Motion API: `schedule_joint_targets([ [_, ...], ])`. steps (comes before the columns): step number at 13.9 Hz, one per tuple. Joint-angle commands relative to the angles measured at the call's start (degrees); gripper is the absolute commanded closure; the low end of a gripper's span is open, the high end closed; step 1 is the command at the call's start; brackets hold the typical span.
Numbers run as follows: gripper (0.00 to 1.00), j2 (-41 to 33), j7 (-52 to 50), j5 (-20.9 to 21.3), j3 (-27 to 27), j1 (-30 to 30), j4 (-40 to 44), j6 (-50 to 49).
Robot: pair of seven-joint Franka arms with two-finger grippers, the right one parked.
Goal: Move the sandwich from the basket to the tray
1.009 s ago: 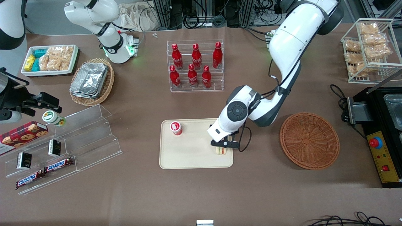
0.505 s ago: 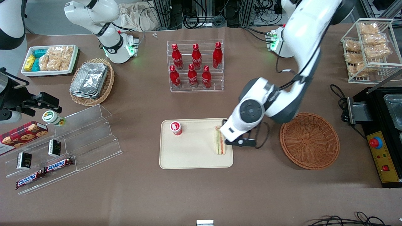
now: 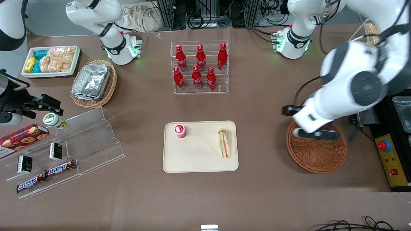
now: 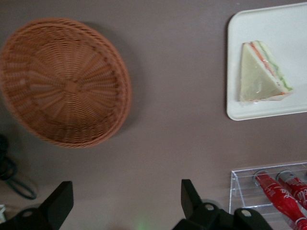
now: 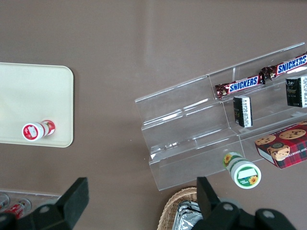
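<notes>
The sandwich (image 3: pixel 224 143), a wrapped white wedge with orange and green layers, lies flat on the cream tray (image 3: pixel 196 157), at the tray's end nearest the working arm. The wrist view shows the same sandwich (image 4: pixel 261 72) on the tray (image 4: pixel 288 19). The round reddish-brown basket (image 3: pixel 316 150) holds nothing, and in the wrist view the basket (image 4: pixel 62 81) is empty too. My left gripper (image 3: pixel 313 133) hangs high over the basket's rim, well apart from the sandwich. In the wrist view the gripper (image 4: pixel 124 203) is open with only bare table between its fingers.
A small red-and-white cup (image 3: pixel 180 131) stands on the tray's other end. A clear rack of red bottles (image 3: pixel 200 67) stands farther from the front camera. A black control box with a red button (image 3: pixel 387 150) sits beside the basket. Acrylic snack shelves (image 3: pixel 80 144) lie toward the parked arm.
My gripper let go of the sandwich on the tray, rose and swung away toward the working arm's end, ending over the basket. The sandwich stays on the tray.
</notes>
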Motion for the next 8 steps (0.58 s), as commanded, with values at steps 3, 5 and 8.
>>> schedule_joint_targets([
  [3,0.01,-5.54,6.23,5.36,-0.34,5.31,-0.77,-3.89],
  [5,0.01,-5.72,6.49,6.69,-0.26,6.97,-0.77,-3.89],
  [8,0.01,-6.42,6.67,5.73,-0.34,9.87,-0.42,-3.81],
])
